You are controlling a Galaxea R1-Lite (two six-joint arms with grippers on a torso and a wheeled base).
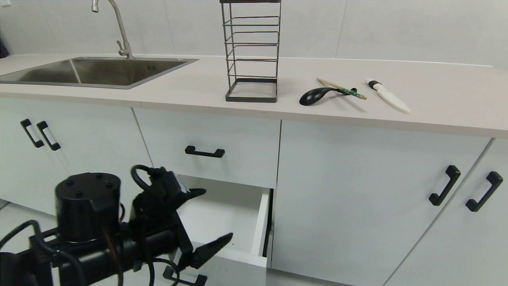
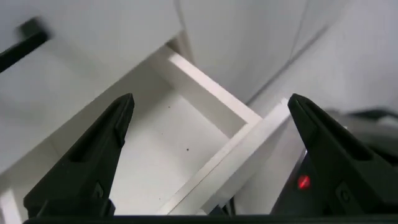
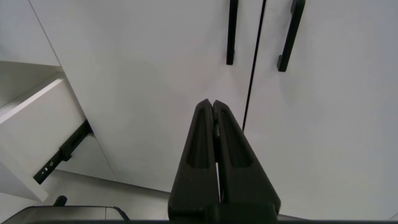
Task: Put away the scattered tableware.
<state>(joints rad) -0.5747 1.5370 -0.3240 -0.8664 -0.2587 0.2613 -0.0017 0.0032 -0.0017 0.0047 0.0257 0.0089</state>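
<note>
On the countertop [image 1: 190,89] lie a black spoon [image 1: 315,95], a pair of chopsticks [image 1: 341,88] resting across its handle, and a white knife [image 1: 387,95] with a black band. Below the counter a white drawer [image 1: 222,214] stands pulled out, its inside bare [image 2: 168,155]. My left gripper [image 1: 214,216] hangs open just above and in front of the drawer, nothing between its fingers [image 2: 93,155]. My right gripper [image 3: 213,109] is shut and empty, low in front of the white cabinet doors [image 3: 155,68].
A dark wire rack [image 1: 251,51] stands upright on the counter left of the tableware. A steel sink [image 1: 95,71] with a tap [image 1: 119,28] is at the far left. Black handles [image 1: 444,186] stick out from the cabinet doors and the shut upper drawer [image 1: 204,152].
</note>
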